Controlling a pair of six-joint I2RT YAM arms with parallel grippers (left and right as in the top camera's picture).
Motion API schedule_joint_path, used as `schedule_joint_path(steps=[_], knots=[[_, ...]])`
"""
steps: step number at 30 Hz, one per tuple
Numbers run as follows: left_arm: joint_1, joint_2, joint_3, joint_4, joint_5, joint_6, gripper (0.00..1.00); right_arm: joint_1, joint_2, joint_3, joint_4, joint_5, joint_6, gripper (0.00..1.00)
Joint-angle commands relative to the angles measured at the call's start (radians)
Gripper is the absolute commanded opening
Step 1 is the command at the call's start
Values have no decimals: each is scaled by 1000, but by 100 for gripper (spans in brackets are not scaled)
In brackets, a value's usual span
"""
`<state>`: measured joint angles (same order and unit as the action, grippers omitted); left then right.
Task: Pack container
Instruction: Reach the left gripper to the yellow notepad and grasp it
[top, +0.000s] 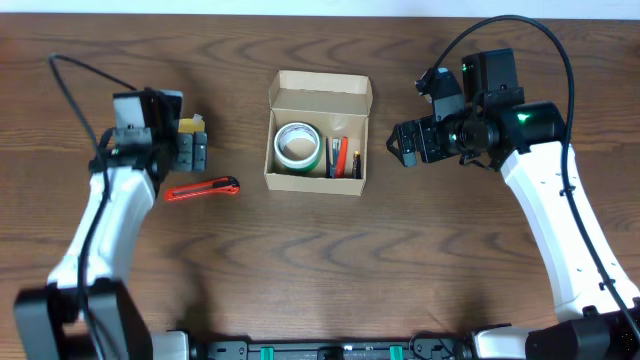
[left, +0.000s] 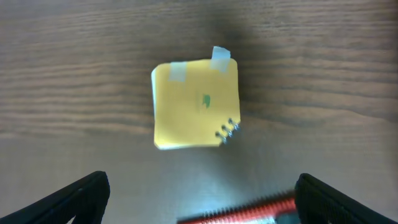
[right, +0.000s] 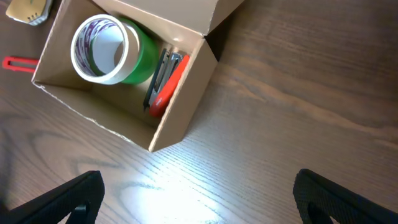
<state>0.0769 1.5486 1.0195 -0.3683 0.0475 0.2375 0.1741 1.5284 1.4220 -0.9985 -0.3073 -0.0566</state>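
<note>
The container (top: 320, 96) is a tan cardboard box standing open at the table's middle, its lid flap folded back. Inside are a green-and-white tape roll (top: 297, 146) and red and black tools (top: 343, 157). In the right wrist view the container (right: 180, 121) shows the roll (right: 109, 50) and a red tool (right: 169, 84). My left gripper (top: 193, 148) hangs open over a yellow note pad (left: 196, 106), with a red utility knife (left: 249, 208) just below it. My right gripper (top: 398, 143) is open and empty, to the right of the box.
The red utility knife (top: 202, 189) lies on the wood left of the box. The yellow pad (top: 190, 126) sits partly under the left gripper. Both show at the left edge of the right wrist view, the pad (right: 28, 9) above the knife (right: 18, 63).
</note>
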Motion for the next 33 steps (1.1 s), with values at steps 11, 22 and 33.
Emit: schedule_joint_path(steps=[11,22,33], knots=[[34,320,219,22,-7,35,95,-3,-17,2,0,-10,-12,99],[34,418,236,17,20,28,95,-3,-17,2,0,-11,-12,99],[29,457,236,18,31,24,95,-3,-17,2,0,-10,-12,99]])
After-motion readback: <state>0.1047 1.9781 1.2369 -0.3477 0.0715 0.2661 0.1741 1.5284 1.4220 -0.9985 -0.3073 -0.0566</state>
